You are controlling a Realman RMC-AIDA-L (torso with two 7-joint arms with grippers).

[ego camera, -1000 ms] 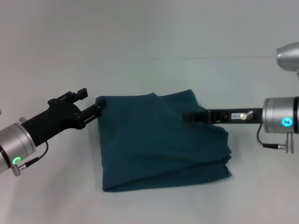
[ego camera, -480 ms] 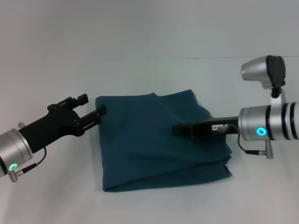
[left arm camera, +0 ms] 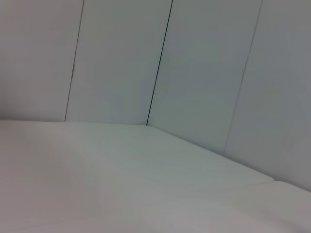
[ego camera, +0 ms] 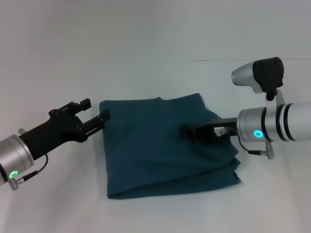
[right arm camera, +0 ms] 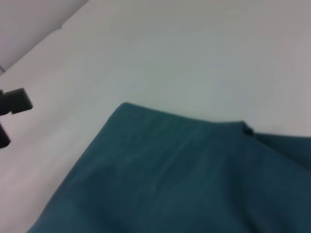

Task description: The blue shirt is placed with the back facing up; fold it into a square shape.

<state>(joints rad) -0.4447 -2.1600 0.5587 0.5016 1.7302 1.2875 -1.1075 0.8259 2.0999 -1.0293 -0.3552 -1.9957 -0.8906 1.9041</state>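
Observation:
The blue shirt [ego camera: 165,150] lies folded into a rough square on the white table, plain side up, with loose layered edges along its right and front sides. My left gripper [ego camera: 95,110] is open at the shirt's far left corner, its lower fingertip [ego camera: 103,117] right by the cloth and nothing between the fingers. My right gripper [ego camera: 187,130] reaches in from the right and is down on the shirt's right-middle part, shut at the cloth. The right wrist view shows the shirt [right arm camera: 184,179] up close, with the far-off left gripper fingertip [right arm camera: 14,101] at the picture's edge.
The white table [ego camera: 155,216] spreads all around the shirt. Its back edge [ego camera: 243,60] meets a pale panelled wall [left arm camera: 194,73], which fills the left wrist view.
My right arm has turned its wrist and lowered its gripper onto the shirt's right-middle part. The left arm has stayed still at the corner.

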